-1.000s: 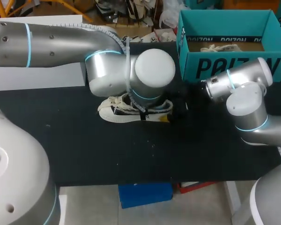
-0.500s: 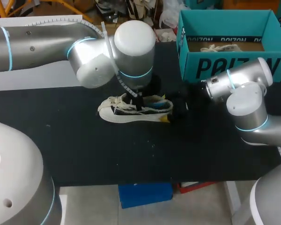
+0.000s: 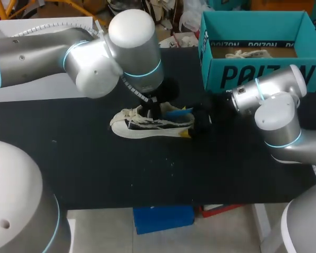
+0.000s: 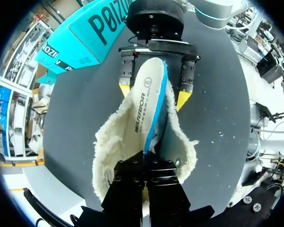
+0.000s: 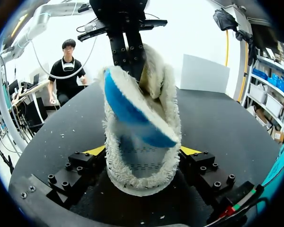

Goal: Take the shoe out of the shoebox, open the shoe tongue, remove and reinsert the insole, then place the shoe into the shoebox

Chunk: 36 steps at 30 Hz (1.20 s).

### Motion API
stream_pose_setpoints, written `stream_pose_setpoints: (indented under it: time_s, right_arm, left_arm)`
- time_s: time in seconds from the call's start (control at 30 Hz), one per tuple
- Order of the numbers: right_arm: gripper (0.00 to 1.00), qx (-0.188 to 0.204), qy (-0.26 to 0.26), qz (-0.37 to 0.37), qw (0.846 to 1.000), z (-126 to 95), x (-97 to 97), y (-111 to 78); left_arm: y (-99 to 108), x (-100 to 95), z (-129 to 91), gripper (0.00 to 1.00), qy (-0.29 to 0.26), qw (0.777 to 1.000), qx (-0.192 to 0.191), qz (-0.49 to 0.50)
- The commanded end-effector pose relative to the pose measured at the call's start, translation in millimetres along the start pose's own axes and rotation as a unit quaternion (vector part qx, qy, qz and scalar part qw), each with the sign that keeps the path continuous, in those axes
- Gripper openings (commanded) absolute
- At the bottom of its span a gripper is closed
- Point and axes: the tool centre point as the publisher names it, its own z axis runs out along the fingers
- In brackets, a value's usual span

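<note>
A white low shoe (image 3: pixel 142 125) with a fleecy lining (image 4: pixel 113 156) lies on the black table (image 3: pixel 95 168), toe to the left. Its insole (image 4: pixel 149 101), white on top and blue underneath (image 5: pixel 132 113), stands partly lifted out of the shoe's opening. My left gripper (image 4: pixel 146 160) is shut on the insole's middle, above the shoe's middle (image 3: pixel 155 108). My right gripper (image 5: pixel 143 153) holds the shoe's heel, one yellow-tipped finger (image 4: pixel 183 97) on each side (image 3: pixel 200 120). The teal shoebox (image 3: pixel 258 74) stands open at the back right.
A second pale shoe (image 3: pixel 250 52) lies inside the shoebox. A white board (image 3: pixel 42 84) rests along the table's back left under my left arm. The table's front half is bare black cloth with small specks.
My left arm has drawn up and back to the left, uncovering the shoe and pulling the insole's blue edge up out of it. The right arm has kept still.
</note>
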Motion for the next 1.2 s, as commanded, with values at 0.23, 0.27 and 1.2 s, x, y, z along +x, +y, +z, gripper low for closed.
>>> stream_pose_setpoints:
  time_s: [0.23,0.27,1.2]
  right_arm:
    - [0.0,0.001,0.0,0.001,1.0,1.0,0.5,-1.6]
    - [0.0,0.001,0.0,0.001,1.0,1.0,0.5,-1.6]
    - [0.0,0.001,0.0,0.001,1.0,1.0,0.5,-1.6]
  left_arm:
    - [-15.2,1.9,1.6,0.0,0.014,0.999,0.039,0.009]
    - [-17.7,2.6,3.2,0.0,0.015,0.999,0.039,0.013]
    - [-53.1,23.1,15.8,0.41,0.025,0.994,0.063,0.083]
